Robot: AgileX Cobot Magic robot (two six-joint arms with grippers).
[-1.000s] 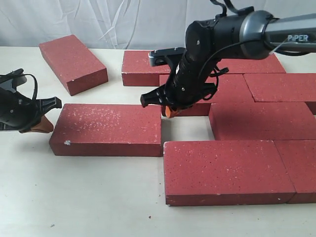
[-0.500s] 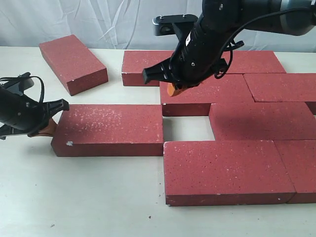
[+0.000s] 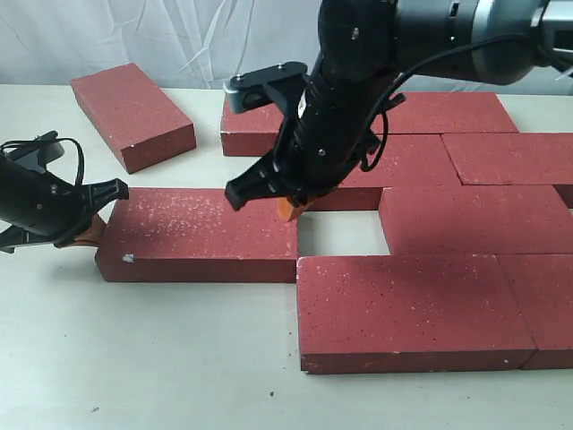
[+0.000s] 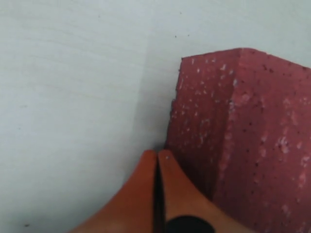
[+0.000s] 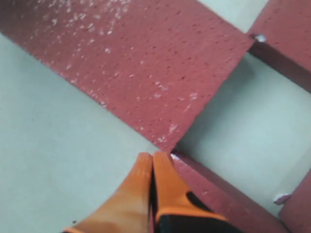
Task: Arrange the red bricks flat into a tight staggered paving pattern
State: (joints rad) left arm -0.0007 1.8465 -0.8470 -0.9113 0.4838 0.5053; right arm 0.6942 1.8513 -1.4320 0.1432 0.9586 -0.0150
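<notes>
Several red bricks lie flat on the table. One red brick (image 3: 201, 235) lies apart, left of the laid group (image 3: 474, 219). My left gripper (image 3: 87, 231) is shut and empty, its orange tips (image 4: 157, 154) against that brick's left end (image 4: 204, 121). My right gripper (image 3: 288, 210) is also shut and empty. It points down at that brick's near right corner, where it nearly meets a front-row brick. Another loose brick (image 3: 134, 112) lies angled at the back left.
A bare gap of table (image 3: 340, 235) separates the pushed brick from the laid bricks to its right. A front-row brick (image 3: 412, 309) lies just below that gap. White cloth (image 3: 179, 36) hangs behind the table. Bare tabletop (image 3: 134, 358) spreads across the front left.
The right arm swung up and left to above the brick's near right corner. The left gripper and the brick edged slightly right.
</notes>
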